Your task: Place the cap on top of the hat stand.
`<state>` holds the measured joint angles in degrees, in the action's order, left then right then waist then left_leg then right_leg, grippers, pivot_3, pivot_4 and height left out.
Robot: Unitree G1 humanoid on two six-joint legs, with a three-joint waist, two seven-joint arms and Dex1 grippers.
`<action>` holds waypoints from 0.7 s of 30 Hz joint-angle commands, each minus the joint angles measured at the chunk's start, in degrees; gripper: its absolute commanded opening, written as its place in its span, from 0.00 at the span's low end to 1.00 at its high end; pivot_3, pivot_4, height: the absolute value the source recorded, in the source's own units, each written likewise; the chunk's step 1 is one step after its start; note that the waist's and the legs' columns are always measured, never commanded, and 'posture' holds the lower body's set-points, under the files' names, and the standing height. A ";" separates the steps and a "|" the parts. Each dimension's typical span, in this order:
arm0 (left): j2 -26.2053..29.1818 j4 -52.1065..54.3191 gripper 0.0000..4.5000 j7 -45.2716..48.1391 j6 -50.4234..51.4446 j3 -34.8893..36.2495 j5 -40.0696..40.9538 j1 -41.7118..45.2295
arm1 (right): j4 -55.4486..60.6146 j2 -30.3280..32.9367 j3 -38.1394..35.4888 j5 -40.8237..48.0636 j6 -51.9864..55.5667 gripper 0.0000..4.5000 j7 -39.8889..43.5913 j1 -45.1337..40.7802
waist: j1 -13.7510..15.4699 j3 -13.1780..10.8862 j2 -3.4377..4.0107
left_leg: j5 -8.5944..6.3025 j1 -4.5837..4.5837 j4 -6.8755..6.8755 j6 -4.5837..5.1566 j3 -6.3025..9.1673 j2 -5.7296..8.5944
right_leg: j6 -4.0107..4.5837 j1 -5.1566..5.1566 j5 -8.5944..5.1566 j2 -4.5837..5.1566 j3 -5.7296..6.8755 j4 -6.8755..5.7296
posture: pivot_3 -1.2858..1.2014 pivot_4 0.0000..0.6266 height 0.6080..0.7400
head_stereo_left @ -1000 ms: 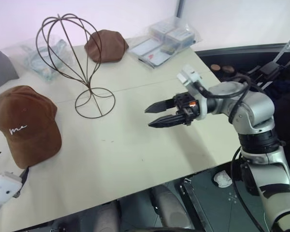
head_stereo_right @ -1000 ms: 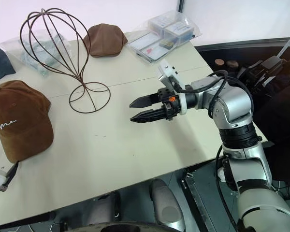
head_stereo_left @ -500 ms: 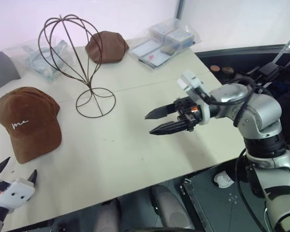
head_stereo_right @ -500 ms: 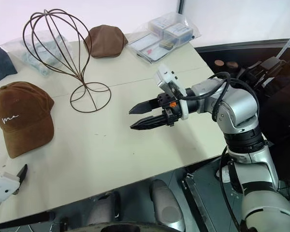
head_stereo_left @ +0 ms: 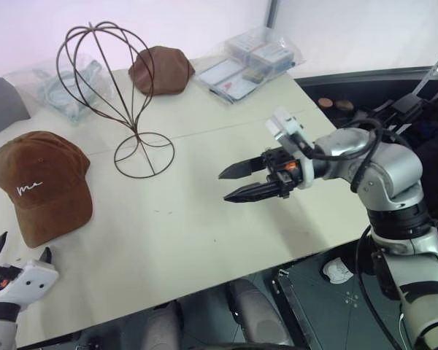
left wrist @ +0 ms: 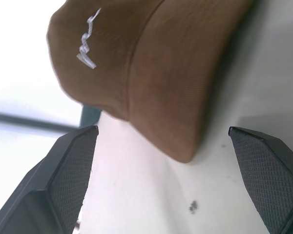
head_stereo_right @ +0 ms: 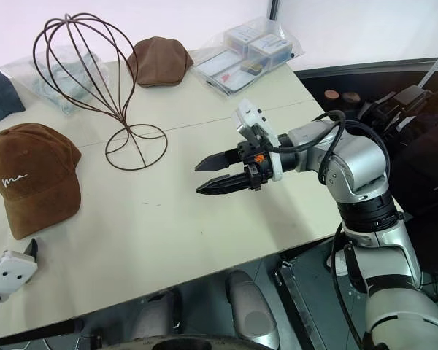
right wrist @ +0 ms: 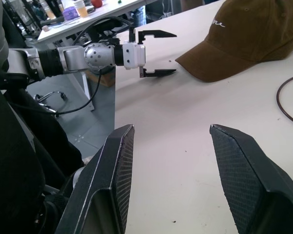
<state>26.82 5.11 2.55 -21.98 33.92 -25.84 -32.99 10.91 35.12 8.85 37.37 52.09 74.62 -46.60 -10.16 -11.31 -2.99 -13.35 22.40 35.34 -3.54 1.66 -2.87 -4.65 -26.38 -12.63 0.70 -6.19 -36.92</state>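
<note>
- Where the worktop (head_stereo_left: 204, 240) meets its near left corner, the left gripper (head_stereo_left: 18, 257) sits with its two black fingers spread wide and nothing between them, just short of the cap's brim.
- Beside it, the cap (head_stereo_left: 40, 186) lies flat on the worktop at the left, crown up, brim toward the near edge, white cursive stitching on the front.
- Further back and to the right stands the hat stand (head_stereo_left: 113, 95), upright on its ring base, its wire cage bare; cap and stand are apart.
- Behind the stand rests a plain brown hat (head_stereo_left: 160, 69), with clear plastic bags (head_stereo_left: 252, 58) to its right and a grey cap (head_stereo_left: 0, 102) at the far left edge.
- Over the right half of the worktop the right gripper (head_stereo_left: 233, 182) hangs above the surface, pointing left, its fingers parted and empty.
- From the left wrist view, the cap's brim (left wrist: 171, 102) is close up between the spread fingers, untouched by either.
- From the right wrist view, the left gripper's open fingers appear from the side, near the brim, with a cluttered table (right wrist: 73, 12) behind.
- Compared with a second ago, the left gripper has barely moved beside the brim, only turning a little; cap, stand and right gripper are unchanged.
</note>
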 commanded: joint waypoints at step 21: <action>4.71 0.67 1.00 0.43 10.61 -1.52 0.17 3.64 | 0.45 -0.43 -1.44 1.69 -1.16 0.55 -3.60 1.17 | 0.01 0.00 -0.01 | 0.00 0.02 -0.01 0.00 0.01 0.00 | -0.01 -0.02 0.00 -0.02 0.01 -0.02 | 0.52 0.24 1.00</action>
<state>30.20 6.39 2.59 -8.76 32.51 -26.78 -28.26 10.90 34.74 8.79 38.01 51.96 71.15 -45.29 -10.15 -11.31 -3.00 -13.35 22.42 35.33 -3.54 1.68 -2.87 -4.66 -26.40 -12.63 0.68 -6.18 -36.94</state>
